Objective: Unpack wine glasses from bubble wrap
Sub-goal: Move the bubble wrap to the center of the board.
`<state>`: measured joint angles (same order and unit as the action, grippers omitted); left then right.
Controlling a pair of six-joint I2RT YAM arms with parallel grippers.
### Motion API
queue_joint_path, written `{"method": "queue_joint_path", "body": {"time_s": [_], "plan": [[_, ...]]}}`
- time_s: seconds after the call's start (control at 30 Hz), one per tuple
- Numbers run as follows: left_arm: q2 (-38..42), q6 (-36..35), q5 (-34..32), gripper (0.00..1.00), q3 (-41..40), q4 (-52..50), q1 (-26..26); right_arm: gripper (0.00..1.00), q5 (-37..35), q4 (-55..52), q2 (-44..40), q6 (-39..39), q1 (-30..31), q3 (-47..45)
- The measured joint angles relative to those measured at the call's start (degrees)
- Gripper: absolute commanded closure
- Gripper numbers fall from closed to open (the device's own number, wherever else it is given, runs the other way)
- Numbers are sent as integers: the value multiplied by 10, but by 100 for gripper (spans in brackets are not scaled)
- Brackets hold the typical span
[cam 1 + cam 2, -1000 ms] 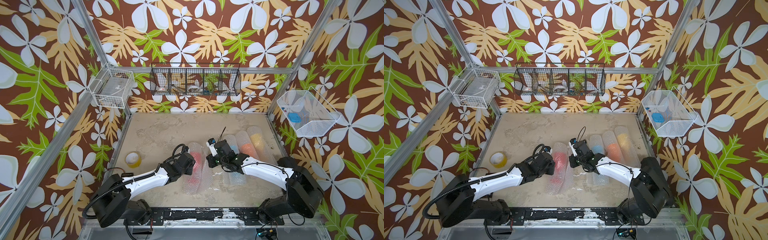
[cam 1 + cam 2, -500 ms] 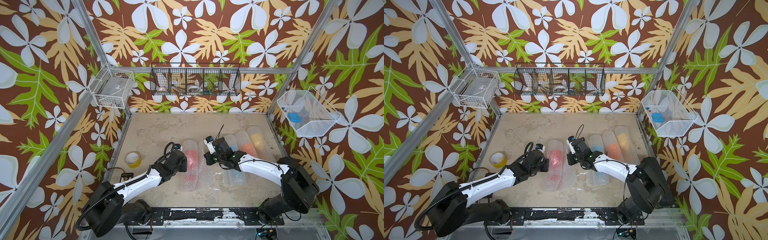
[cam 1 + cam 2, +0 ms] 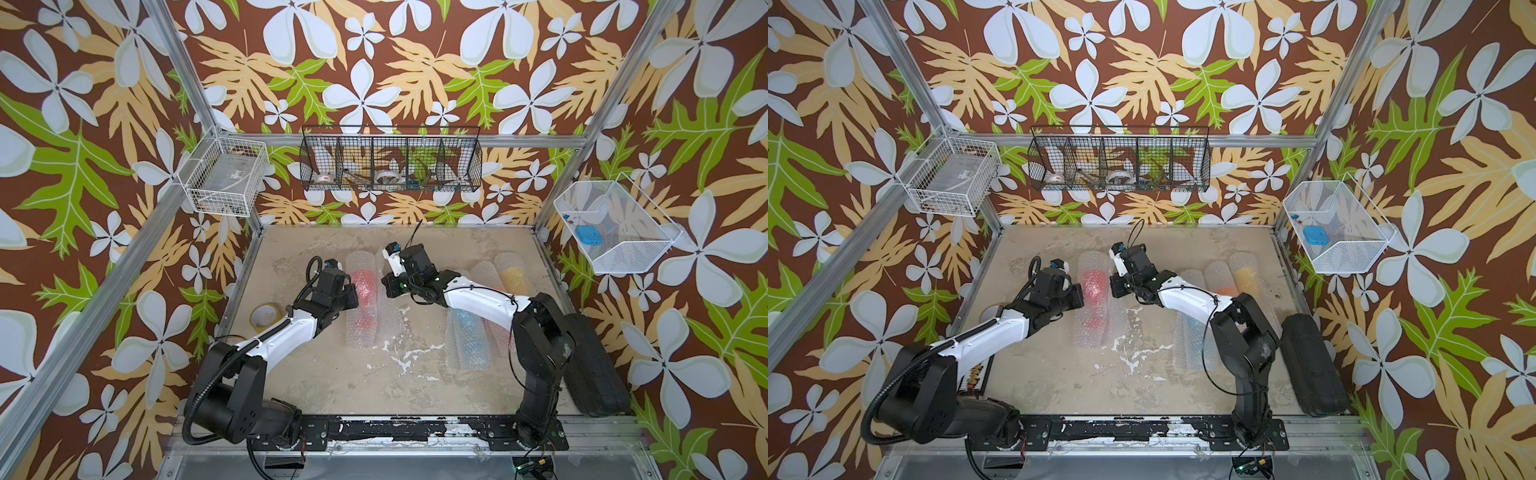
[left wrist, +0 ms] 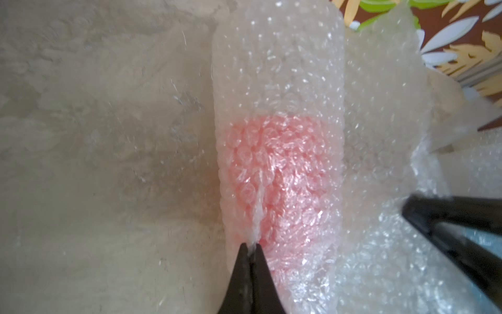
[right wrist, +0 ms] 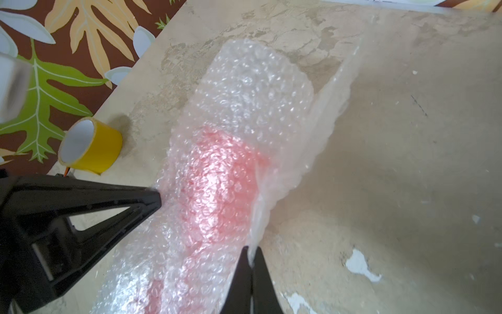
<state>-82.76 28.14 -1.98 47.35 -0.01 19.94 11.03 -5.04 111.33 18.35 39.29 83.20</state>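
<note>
— Where's the red glass (image 4: 282, 176)?
— Mid-table, left of the blue-glass roll (image 3: 467, 332), lying inside its bubble wrap (image 4: 277, 68).
— Pincers?
— Left gripper (image 4: 251, 246) is nipped tight on a wrap fold. Right gripper (image 5: 251, 251) pinches the loose edge.
— What changed?
— Both have shifted the roll leftward and farther back, and a flap trails on its right. Unrolling looks begun, but the glass is covered.

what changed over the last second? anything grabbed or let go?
Both arms dragged the bubble wrap roll holding the red glass toward the back wall and the robot's left. Nothing newly grabbed or released: left gripper and right gripper stay pinched on that wrap. The blue roll, orange roll, yellow roll and tape roll did not move.
</note>
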Motion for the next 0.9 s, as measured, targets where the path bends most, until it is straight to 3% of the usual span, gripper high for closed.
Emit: {"method": "queue_joint_path", "body": {"time_s": [0.27,0.53,0.8,0.9], "plan": [[-129,-15,42,100,134,7,-74,100,17,-53,165,-15,-33,238],[-251,-37,67,100,278,-12,-101,100,40,-116,305,-19,-60,453],[-301,-44,80,100,326,-24,-122,99,61,-127,362,-8,-90,520],[-307,-44,87,87,332,-27,-124,95,69,-130,368,-5,-100,522]]}}
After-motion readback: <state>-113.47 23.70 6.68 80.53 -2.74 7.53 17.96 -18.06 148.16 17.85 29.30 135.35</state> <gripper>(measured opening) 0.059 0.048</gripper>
